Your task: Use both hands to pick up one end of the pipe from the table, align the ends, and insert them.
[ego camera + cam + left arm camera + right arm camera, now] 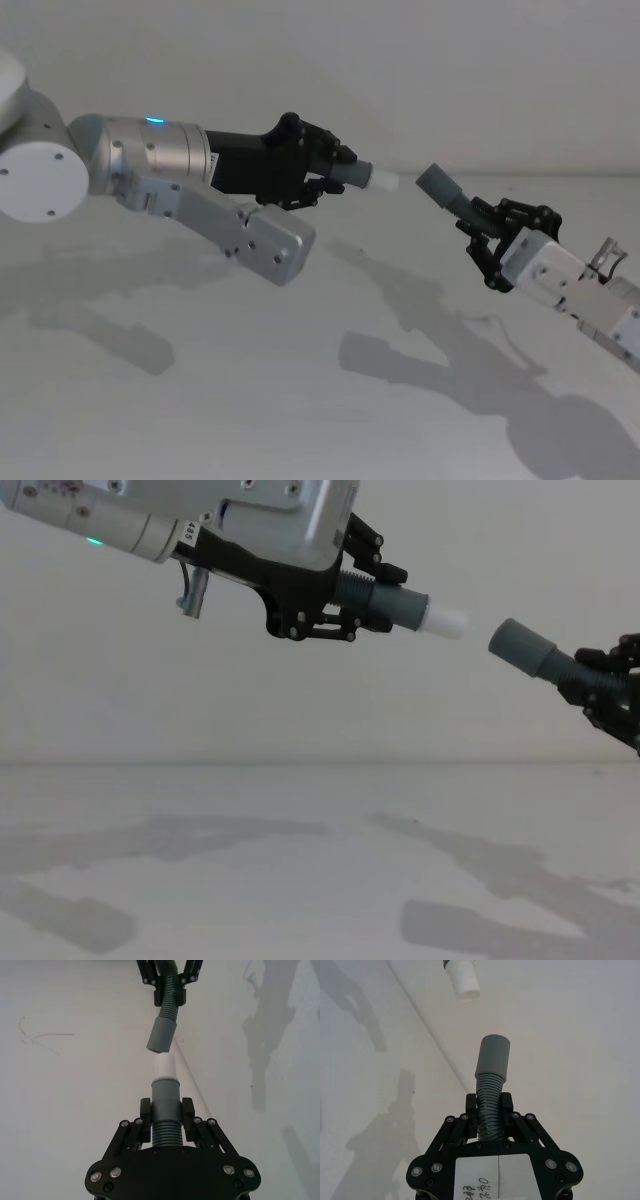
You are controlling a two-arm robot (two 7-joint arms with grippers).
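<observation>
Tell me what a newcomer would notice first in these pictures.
Two pipe ends face each other in mid-air above the white table, with a small gap between. The left gripper holds the piece with the white tip; the right gripper holds the ribbed piece, whose grey cuff points back at it.

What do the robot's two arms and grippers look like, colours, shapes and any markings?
Both arms are silver-grey metal cylinders with boxy wrist housings. The left arm has a round white joint cap and a small blue light on top. Each ends in a black skeletal gripper with linked, screw-studded fingers: left gripper, right gripper. The right gripper's base carries a white label with handwritten marks.
</observation>
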